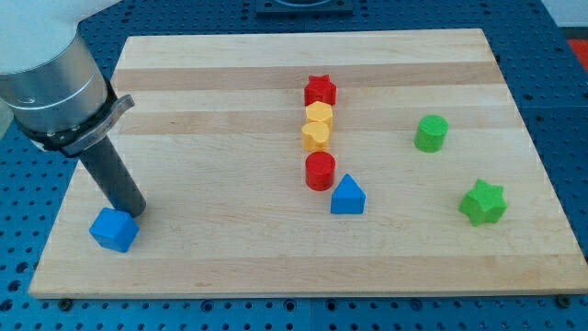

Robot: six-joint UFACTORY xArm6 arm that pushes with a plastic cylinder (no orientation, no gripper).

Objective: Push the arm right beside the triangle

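Wooden board (pixel 230 257) lying on a blue counter (pixel 18 248), seen from one camera. Arm coming in from the view's top left: a grey cylinder body (pixel 50 87) with a dark rod (pixel 110 175) slanting down toward the view's bottom left part of the board.

No jaws on this tool, so nothing to open or close and nothing being gripped; it is a plain rod. My tip (pixel 131 213) is sitting at the upper right edge of a blue cube (pixel 114 229). It looks to be touching or just beside that cube; I cannot tell which.

The task's triangle, a blue triangle-topped block (pixel 347 196), is sitting right of centre on the board, well apart from my tip. It is lying just below and to the right of a red cylinder (pixel 320 171), close but apparently not touching.

Above the red cylinder a short column is running toward the view's top: a yellow block (pixel 315 136) of unclear shape, another yellow block (pixel 319 114) just above it, the two touching, then a red star (pixel 320 90) on top of the line.

On the view's right, a green cylinder (pixel 431 133) is standing alone, and a green star (pixel 482 202) is lying lower and further right, near the board's edge.
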